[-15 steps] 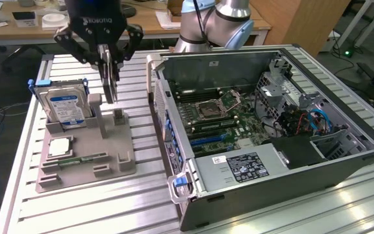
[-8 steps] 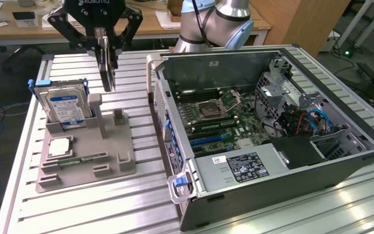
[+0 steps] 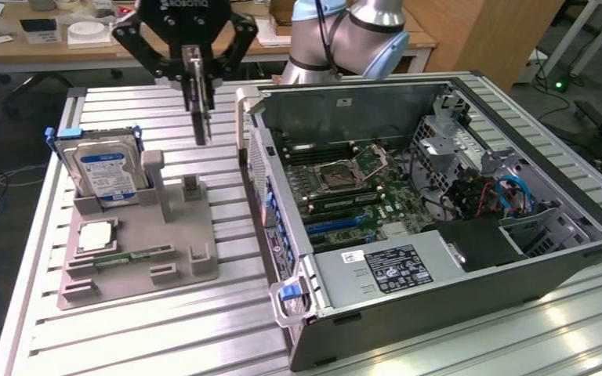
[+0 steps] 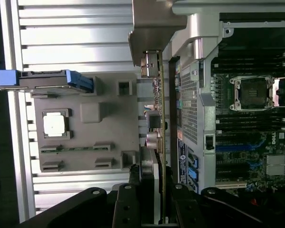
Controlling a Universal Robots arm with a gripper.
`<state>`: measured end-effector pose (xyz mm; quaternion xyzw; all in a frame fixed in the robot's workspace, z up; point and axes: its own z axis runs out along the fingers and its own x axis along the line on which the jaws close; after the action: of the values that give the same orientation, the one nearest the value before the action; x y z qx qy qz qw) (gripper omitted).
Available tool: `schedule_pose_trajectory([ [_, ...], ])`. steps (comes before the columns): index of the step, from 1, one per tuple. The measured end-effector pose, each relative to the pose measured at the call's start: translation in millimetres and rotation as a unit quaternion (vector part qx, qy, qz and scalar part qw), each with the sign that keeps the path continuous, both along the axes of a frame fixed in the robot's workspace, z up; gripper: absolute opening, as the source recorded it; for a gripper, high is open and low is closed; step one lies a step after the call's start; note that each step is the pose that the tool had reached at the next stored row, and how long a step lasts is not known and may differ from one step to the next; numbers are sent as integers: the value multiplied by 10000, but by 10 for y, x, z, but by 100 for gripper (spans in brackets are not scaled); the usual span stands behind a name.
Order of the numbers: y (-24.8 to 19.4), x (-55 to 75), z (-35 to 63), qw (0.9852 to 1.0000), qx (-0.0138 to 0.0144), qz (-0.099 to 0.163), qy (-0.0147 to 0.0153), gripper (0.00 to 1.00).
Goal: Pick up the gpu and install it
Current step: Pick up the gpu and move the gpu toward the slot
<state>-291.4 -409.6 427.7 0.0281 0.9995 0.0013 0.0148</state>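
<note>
While jaws grip one gpu (image 3: 198, 106) held upright: one hard drive (image 3: 104, 171), one CPU (image 3: 97, 236), one open case (image 3: 458, 301).

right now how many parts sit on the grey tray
3: hard drive upright at the far end, cpu flat nearer the camera, ram stick on its edge beside the cpu. The gpu is in the gripper. None seems hidden.

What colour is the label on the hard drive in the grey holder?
Blue and white; the hard drive is clearest in the exterior view.
</note>
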Motion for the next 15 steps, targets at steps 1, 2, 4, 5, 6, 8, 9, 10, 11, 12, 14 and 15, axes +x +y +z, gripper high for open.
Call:
schedule_pose_trajectory([
  [1,0,32,-2,10000,0,0,0,28],
  [2,0,63,-3,10000,0,-1,1,28],
  [4,0,123,-7,10000,-1,-1,1,28],
  [5,0,158,-10,10000,0,-1,0,28],
  [6,0,195,-12,10000,0,0,0,28],
  [8,0,255,-15,10000,0,0,1,28],
  [9,0,286,-17,10000,0,-1,1,28],
  [10,0,318,-18,10000,-1,-1,1,28],
  [11,0,346,-20,10000,0,-1,0,28],
  [12,0,369,-22,10000,0,0,0,28],
  [14,0,422,-23,10000,0,0,0,28],
  [15,0,452,-23,10000,-1,0,1,28],
])
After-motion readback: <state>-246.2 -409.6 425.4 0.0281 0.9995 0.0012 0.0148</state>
